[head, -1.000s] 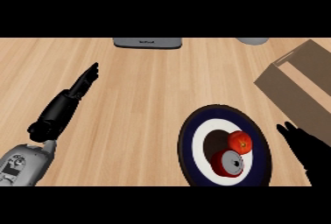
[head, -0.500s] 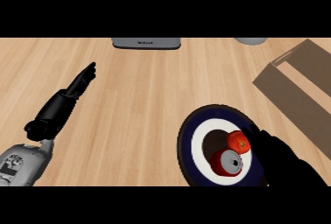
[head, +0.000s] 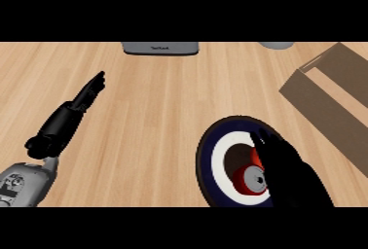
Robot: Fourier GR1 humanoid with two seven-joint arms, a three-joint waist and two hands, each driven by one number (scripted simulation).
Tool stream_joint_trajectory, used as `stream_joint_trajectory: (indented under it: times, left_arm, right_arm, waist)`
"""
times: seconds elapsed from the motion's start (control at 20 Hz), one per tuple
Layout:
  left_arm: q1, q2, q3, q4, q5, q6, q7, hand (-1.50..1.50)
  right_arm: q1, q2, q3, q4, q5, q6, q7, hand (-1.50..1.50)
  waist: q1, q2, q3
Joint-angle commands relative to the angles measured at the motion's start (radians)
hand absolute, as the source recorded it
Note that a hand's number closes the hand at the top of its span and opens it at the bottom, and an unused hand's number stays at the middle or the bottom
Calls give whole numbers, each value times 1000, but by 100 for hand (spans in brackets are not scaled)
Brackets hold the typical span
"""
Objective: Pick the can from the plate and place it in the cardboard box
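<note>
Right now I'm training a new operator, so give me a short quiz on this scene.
1. True or false: the can is already in the box.
2. Which robot hand is over the plate? A) left B) right
3. Fill in: the box stands to the plate's ____.
Key: 1 false, it is on the plate. 2 B, the right robot hand. 3 right.

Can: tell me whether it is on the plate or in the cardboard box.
On the plate. The can sits on the plate's dark centre and white ring, partly hidden by the right hand; the cardboard box stands apart at upper right.
</note>
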Motion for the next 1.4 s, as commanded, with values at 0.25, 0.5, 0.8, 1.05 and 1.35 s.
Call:
stream_joint_trajectory:
  times: [0.25, 0.5, 0.8, 1.05, 1.35]
  left_arm:
    - [-7, -7, 14, -13, -12, -5, 17, 0]
    - [10, -26, 32, 15, -14, -4, -12, 0]
    - [31, -19, 47, 22, -30, -32, -22, 0]
    - [-10, -18, 62, -6, -31, -37, 28, 0]
    - [-3, -34, 91, 25, -28, -61, -2, 0]
  right_arm:
    - [-30, 115, 17, 142, 76, 119, 213, -150]
    - [49, 193, 87, 167, 192, 72, 205, -150]
    - [34, 266, 18, 247, 205, 112, 120, -150]
    - [42, 325, -19, 244, 242, 187, 159, -150]
    - [108, 298, -69, 342, 322, 136, 1, -150]
  waist:
    - [-11, 0, 3]
    - [-21, 0, 4]
    - [-15, 3, 4]
    - [-20, 1, 4]
    - [-20, 4, 5]
